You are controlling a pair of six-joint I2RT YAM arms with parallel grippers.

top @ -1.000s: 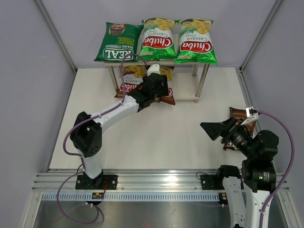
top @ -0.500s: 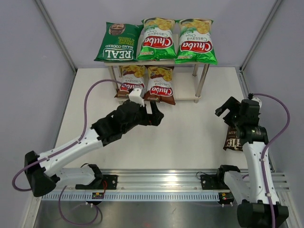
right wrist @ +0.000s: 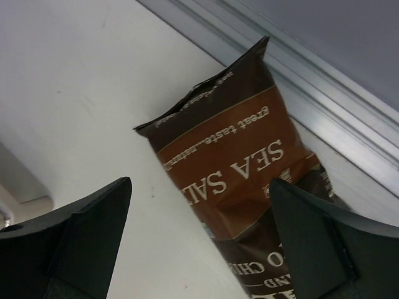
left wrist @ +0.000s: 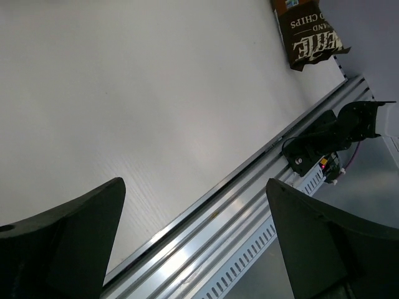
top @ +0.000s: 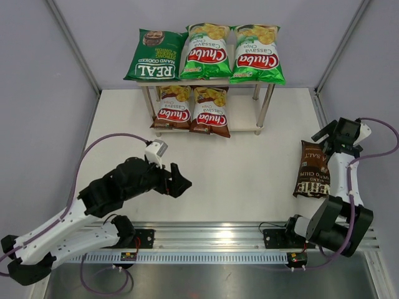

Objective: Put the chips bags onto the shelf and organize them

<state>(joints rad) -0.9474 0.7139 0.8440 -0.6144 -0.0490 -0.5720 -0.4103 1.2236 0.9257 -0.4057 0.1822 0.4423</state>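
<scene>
The left gripper hangs over the bench, jaws spread wide. The right gripper hovers above the brown bag, jaws likewise spread.

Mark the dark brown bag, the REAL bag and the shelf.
dark brown bag (top: 313, 169), top external view, middle of its front.
REAL bag (top: 154, 60), top external view, middle of its front.
shelf (top: 244, 116), top external view, bare end of lower board.

Lab cell: grey panels, aluminium rail.

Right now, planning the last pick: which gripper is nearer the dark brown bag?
Right. The right gripper hangs by the far end of the dark brown bag; the left gripper is well across the table.
</scene>
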